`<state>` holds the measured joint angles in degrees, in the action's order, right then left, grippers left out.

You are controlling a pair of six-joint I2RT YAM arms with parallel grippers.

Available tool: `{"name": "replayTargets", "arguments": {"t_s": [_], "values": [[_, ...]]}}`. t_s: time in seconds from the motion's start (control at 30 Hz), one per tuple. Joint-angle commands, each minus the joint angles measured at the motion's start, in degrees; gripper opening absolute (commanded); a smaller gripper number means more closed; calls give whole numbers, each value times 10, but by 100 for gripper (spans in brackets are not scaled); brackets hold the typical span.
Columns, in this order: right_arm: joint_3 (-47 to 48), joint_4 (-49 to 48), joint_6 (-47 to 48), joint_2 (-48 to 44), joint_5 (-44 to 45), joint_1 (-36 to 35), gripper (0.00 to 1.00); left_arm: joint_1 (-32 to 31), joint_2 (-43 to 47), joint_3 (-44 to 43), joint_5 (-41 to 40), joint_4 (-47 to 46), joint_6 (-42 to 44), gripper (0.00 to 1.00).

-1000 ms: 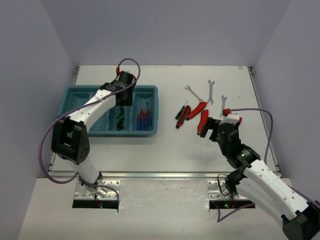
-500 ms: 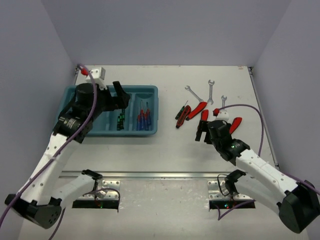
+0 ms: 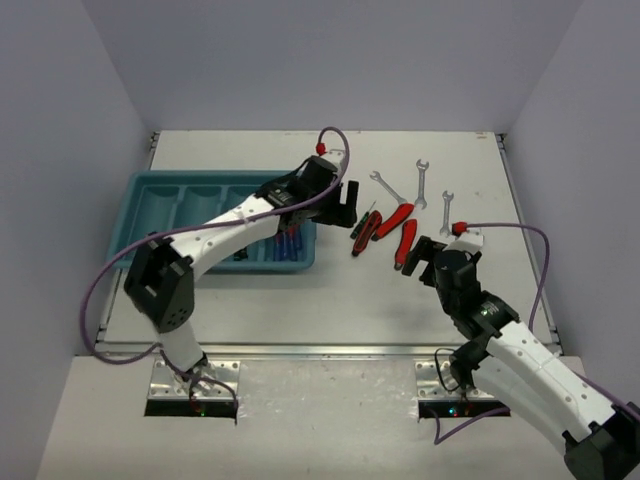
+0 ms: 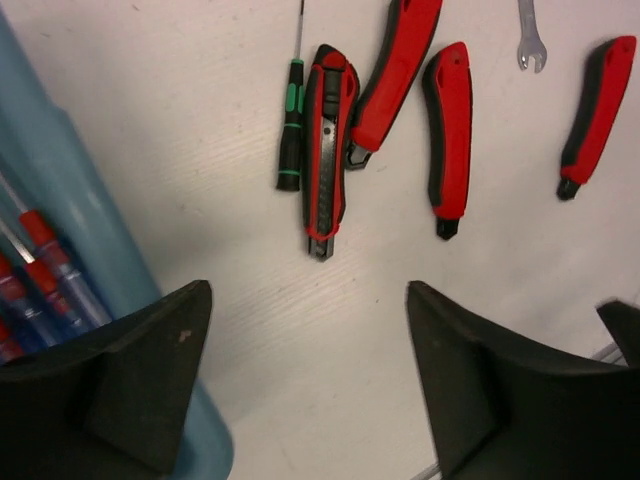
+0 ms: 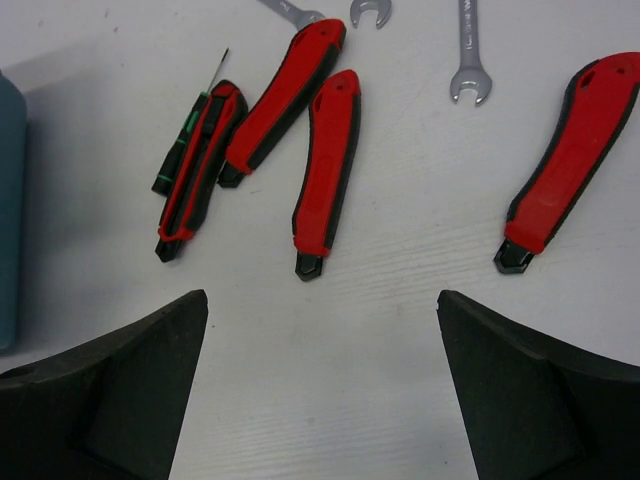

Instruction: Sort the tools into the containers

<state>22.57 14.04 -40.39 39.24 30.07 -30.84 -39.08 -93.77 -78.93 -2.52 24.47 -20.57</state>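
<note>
The green screwdriver, laid pointing up the frame at upper middle, is likely reached first by the left claw, its fingers spread apart.

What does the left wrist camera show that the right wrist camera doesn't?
Only the left wrist view shows the red-and-blue screwdrivers lying inside the tray. Only the right wrist view shows two extra wrench ends at its top edge. Both show the green-and-black screwdriver, the red-and-black tool beside it, three red-handled tools, one wrench and part of the tray's wall.
</note>
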Motion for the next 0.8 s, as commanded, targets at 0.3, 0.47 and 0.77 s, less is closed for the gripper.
{"name": "replayTargets", "arguments": {"t_s": [0.3, 0.47, 0.77], "values": [[-10, -6, -6, -43, 78, 6, 95, -14, -284, -223, -34, -28, -15, 37], [-9, -5, -3, -44, 67, 5, 94, -15, -325, -248, -30, -21, -7, 36], [-8, -6, 0, -38, 57, 5, 94, -10, -370, -265, -30, -17, -3, 33]]}}
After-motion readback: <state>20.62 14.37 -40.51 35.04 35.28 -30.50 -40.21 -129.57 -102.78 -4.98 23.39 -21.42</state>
